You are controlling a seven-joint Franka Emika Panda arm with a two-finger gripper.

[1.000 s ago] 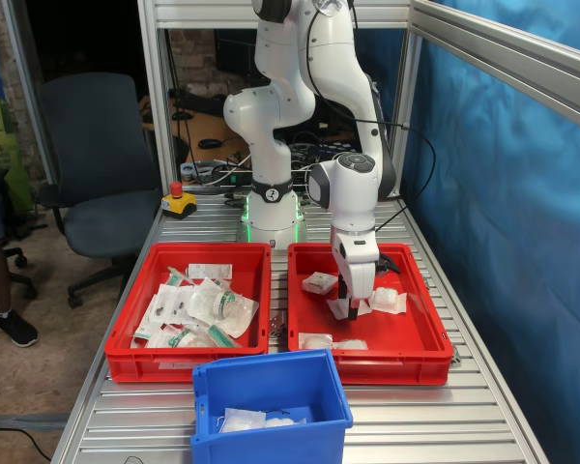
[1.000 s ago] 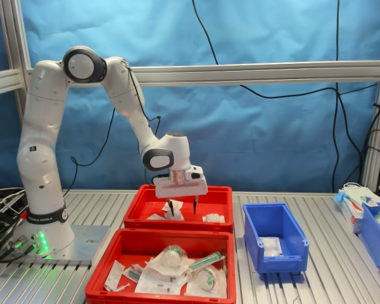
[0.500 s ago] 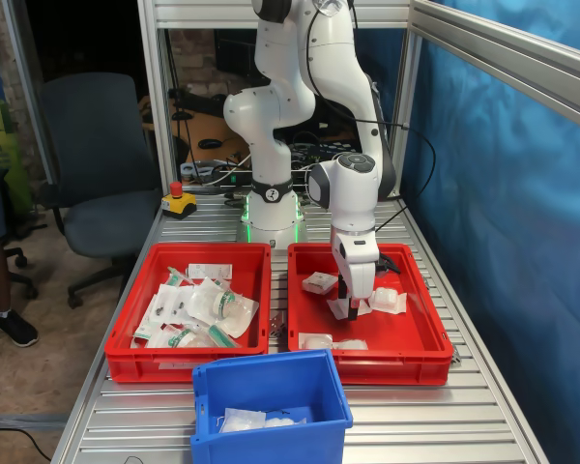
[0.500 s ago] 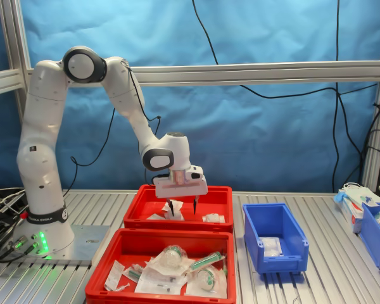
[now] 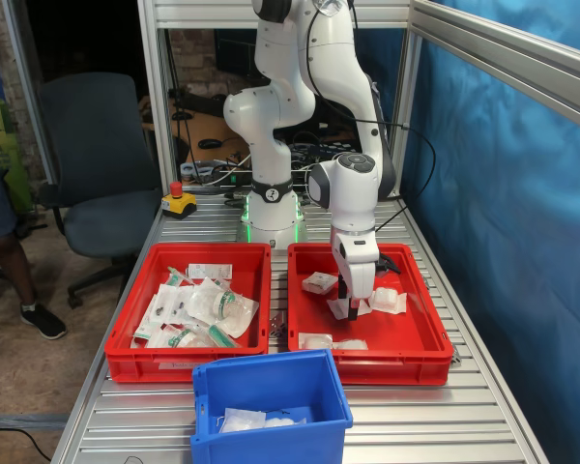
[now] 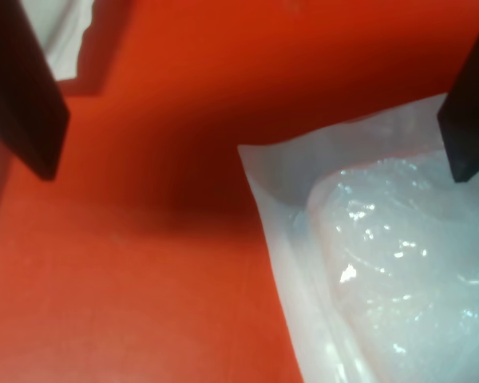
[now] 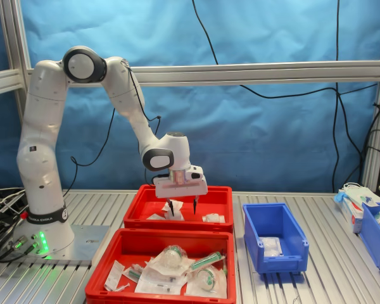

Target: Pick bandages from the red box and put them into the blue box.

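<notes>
The jaws stand apart, low inside a red tray (image 5: 435,333), with nothing clamped between them; the gripper (image 7: 182,207) points straight down. In the wrist view one dark finger (image 6: 22,88) hangs over bare red floor and the other sits at the edge of a wrapped bandage (image 6: 383,263), a white pad under crinkly clear film, lying flat just under the gripper. More bandages (image 5: 388,300) lie loose in the same tray. The blue box (image 5: 271,396) stands on the ribbed metal worktop (image 5: 416,425), near the trays, and holds a few bandages (image 5: 244,419) already. A second red tray (image 5: 135,348), beside the first, is heaped with other packaged items. In the first exterior view a yellow stop button (image 5: 177,201) sits by the arm's base, an office chair (image 5: 101,164) stands behind it, and blue sheeting (image 5: 522,213) walls the cell.

Against the pictures taken a second ago, arm, jaws and bandages sit exactly as they did; only the person's leg (image 5: 10,251) at the first exterior view's left has shifted.
</notes>
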